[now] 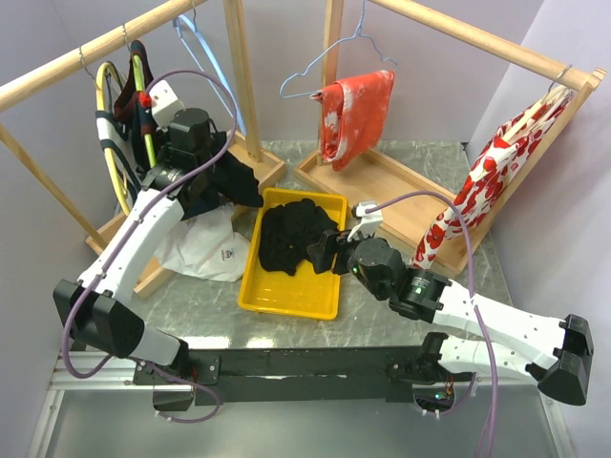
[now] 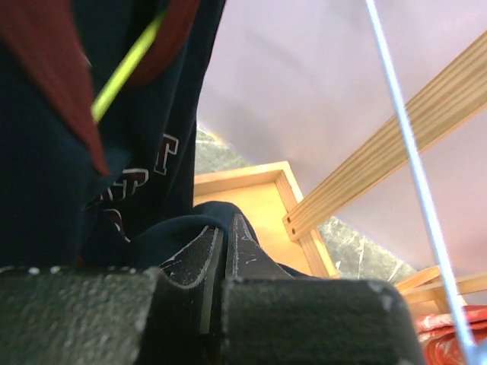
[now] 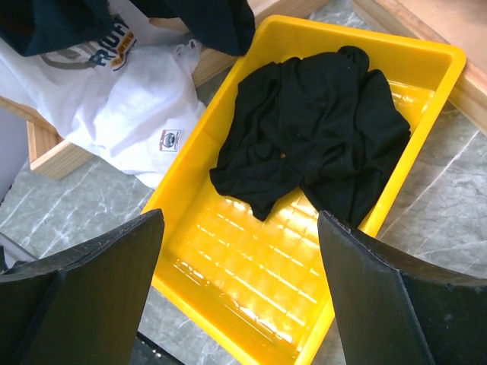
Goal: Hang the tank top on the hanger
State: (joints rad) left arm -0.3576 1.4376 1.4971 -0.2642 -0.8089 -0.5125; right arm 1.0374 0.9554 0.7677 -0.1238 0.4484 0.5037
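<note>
- The right gripper (image 3: 240, 228) is hovering over the near end of the yellow tray (image 3: 251, 293). Its jaws are spread wide and are grasping nothing. A black garment (image 3: 319, 137) is lying crumpled in the tray below it.
- Just left of the tray, a white garment (image 3: 129, 106) is slumping over the wooden rack base (image 3: 46, 153), and a dark navy hem is dangling just above it.
- Farther back and higher, the left gripper (image 2: 223, 236) is sitting clenched against the tank top (image 2: 46, 175). Navy cloth is bunching at its fingertips, but I cannot tell whether a fold is actually being pinched.
- The hanger (image 2: 125, 67) is hanging on the left rail, near a yellow hanger (image 1: 103, 143) and a light blue hanger (image 2: 411, 152).
- What could go wrong: if cloth is being pinched, a pull away from the rail could be dragging a strap off the hanger's arm. It could also be lifting the hook off the rail.
- What could go wrong: the neighbouring hangers are crowding close, so a sideways swing risks tangling them or knocking one down.
- What could go wrong: the loose hem could be catching on the tray's corner or the rack base as the garment is shifting.
- The tank top is draping long and slack from the hanger, reaching down toward the rack base. It is dark navy with red trim, and white outlined lettering is showing on folded cloth. The lime bar appears to be passing between red-trimmed edges, so at least one opening is probably threaded. How squarely both shoulders are sitting cannot be seen.
</note>
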